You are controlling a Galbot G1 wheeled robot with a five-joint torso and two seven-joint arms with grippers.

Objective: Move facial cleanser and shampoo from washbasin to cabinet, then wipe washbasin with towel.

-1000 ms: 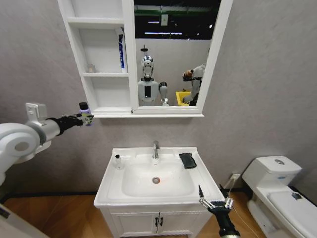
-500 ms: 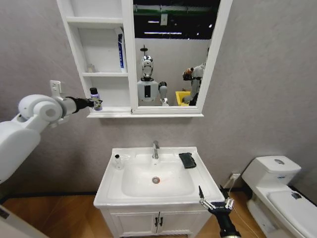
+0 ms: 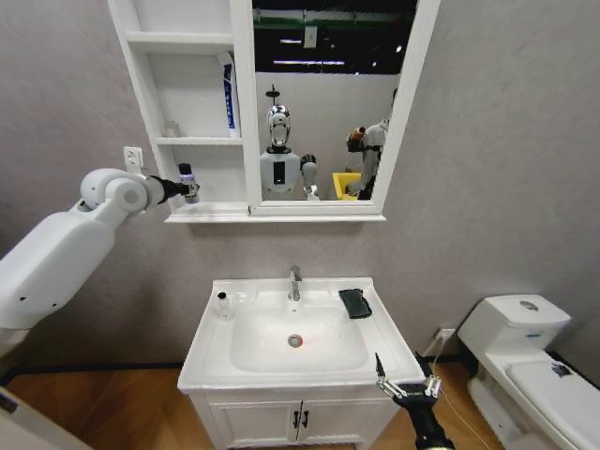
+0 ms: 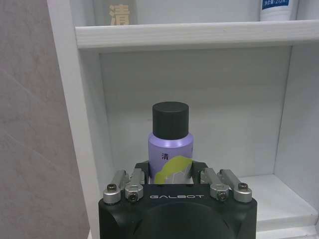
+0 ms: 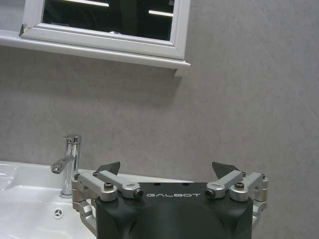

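- The left gripper (image 3: pixel 185 188) is up at the left edge of the white wall-hung cabinet (image 3: pixel 187 117) with three open shelves, level with its lowest compartment. Its fingers (image 4: pixel 130 185) pinch a small lilac plastic bottle with a dark round cap (image 4: pixel 170 149), held upright, long axis vertical.
- From the left wrist view, the bottle's base hangs above the bottom shelf board (image 4: pixel 269 194). The compartment's back wall is straight ahead and its left side panel is just beside the gripper. My reading: the placing turns on that gap, with the bottle going further in and then straight down.
- On the shelf above, at its right end, stands a white-and-blue tube (image 3: pixel 229 97).
- Below, on the flat left rim of the white rectangular ceramic washbasin (image 3: pixel 202 356), stands a small clear bottle with a dark cap (image 3: pixel 223 305). Of the two arms, the left looks the nearer to it.
- To the right of the chrome tap (image 3: pixel 294 281), the small black folded towel (image 3: pixel 354 303) lies on the far right rim.
- The right gripper (image 3: pixel 409 385) hovers low at the washbasin's near right corner, fingers (image 5: pixel 110 168) spread, holding nothing, and is the nearer to the towel.
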